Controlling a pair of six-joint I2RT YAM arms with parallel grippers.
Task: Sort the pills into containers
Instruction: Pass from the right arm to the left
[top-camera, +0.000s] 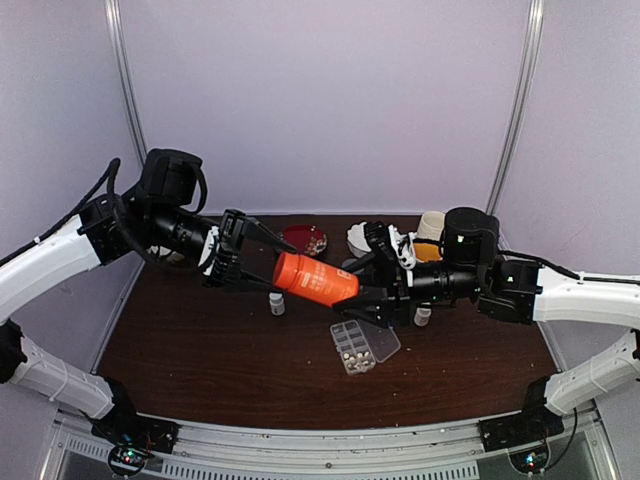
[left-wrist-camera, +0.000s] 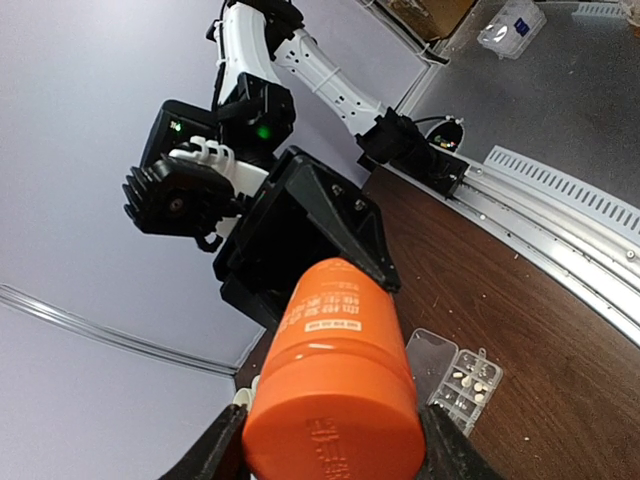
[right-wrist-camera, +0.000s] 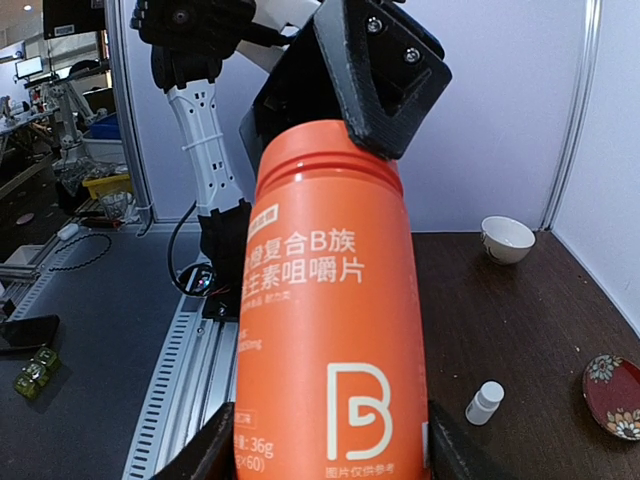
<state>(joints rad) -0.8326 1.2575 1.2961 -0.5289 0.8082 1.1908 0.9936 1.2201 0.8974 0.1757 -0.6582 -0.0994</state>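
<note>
Left fingers (left-wrist-camera: 212, 452) and right fingers (right-wrist-camera: 452, 450) clench opposite ends of the orange cylindrical plastic bottle (top-camera: 315, 278); a slipping twist could drop it onto the clear plastic organizer box (top-camera: 380, 343) holding tiny whitish pills (left-wrist-camera: 472, 378), below the right fingers.

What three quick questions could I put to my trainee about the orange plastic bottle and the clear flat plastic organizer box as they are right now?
1. True or false: the orange plastic bottle stands on the dark brown table.
2. Of the left gripper and the right gripper, which grips the bottle? A. left only. B. right only. C. both, one at each end.
3. Fill in: the hinged lid of the clear flat plastic organizer box, which has tiny whitish pills in its compartments, is ___.
Key: 1. False; it is held in the air above the table. 2. C. 3. Open.
</note>
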